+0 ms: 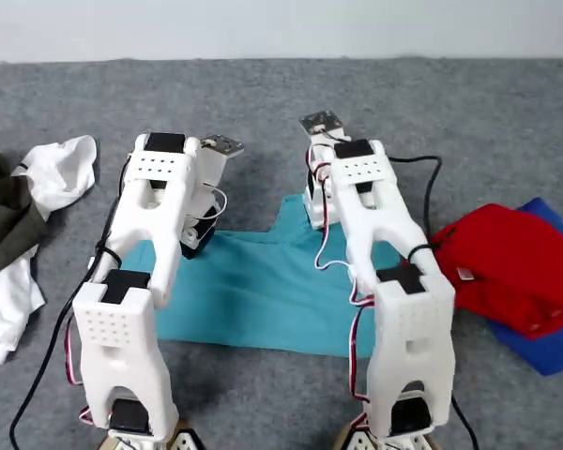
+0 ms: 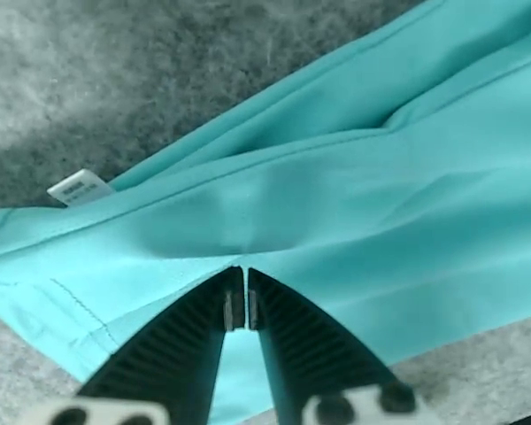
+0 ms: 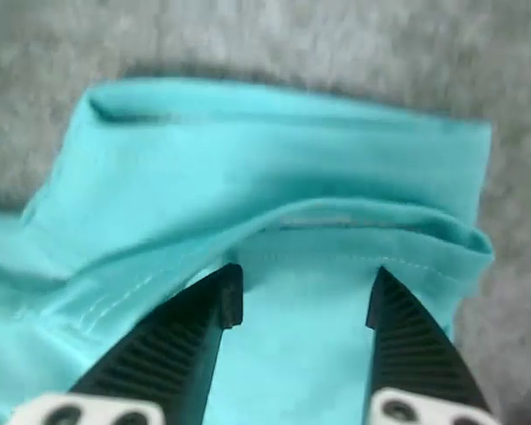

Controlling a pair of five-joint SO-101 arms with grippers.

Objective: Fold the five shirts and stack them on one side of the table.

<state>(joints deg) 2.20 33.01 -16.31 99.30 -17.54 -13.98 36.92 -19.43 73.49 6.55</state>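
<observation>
Shirt in work: the teal shirt (image 1: 253, 291) lies spread flat on the grey worktop (image 1: 263, 103), between the two arms.

Handling: judged light, soft and limp. It will sag and crease wherever it is unsupported, and a single layer can slip out of a shallow pinch. Take hold at a stitched hem or a sleeve edge, where the doubled cloth gives the jaws more to bite on.

Left end effector (image 2: 236, 305): jaws closed, tips together just above the teal cloth. Creases run toward the tips, but it is pinching none of the fabric.

Right end effector (image 3: 305, 297): jaws apart, straddling a stitched, folded-over edge of the shirt, gripping nothing.

View differences: the wrist views show jaw state, seams, and a small white label (image 2: 80, 188) at the shirt's edge. The high view gives the layout instead. A red shirt (image 1: 511, 262) lies on a blue shirt (image 1: 544, 352) at the right side. A white shirt (image 1: 61, 169) and a dark green shirt (image 1: 0, 220) lie crumpled at the left side, apparently not yet folded.
</observation>
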